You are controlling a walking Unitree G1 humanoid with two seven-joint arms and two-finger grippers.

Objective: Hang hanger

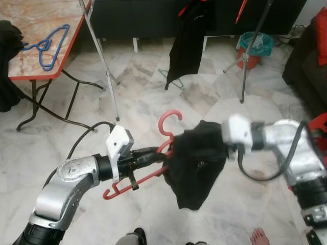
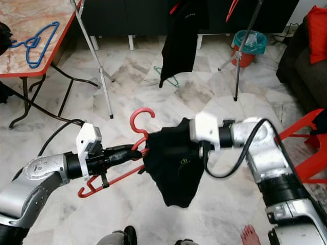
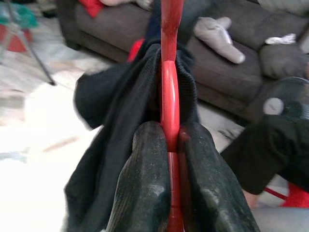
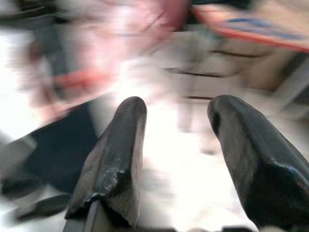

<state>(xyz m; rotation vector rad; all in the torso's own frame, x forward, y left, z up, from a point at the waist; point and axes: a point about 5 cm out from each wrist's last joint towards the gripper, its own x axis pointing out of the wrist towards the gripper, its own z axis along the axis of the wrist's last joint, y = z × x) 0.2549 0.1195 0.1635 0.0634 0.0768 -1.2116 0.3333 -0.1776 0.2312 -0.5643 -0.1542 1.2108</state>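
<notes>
The left gripper (image 3: 169, 145) pinches the red plastic hanger (image 1: 168, 125) with its black cloth (image 1: 196, 163), while the right gripper (image 4: 176, 140), seemingly at the cloth's three o'clock, gapes empty.

A pale marble floor (image 1: 204, 102) is seen, with a green hanger (image 1: 172, 80) lying on it. At the far left a red-edged table (image 1: 30, 76) stands on it, and a blue hanger (image 1: 48, 43) is laid near that table's right edge
</notes>
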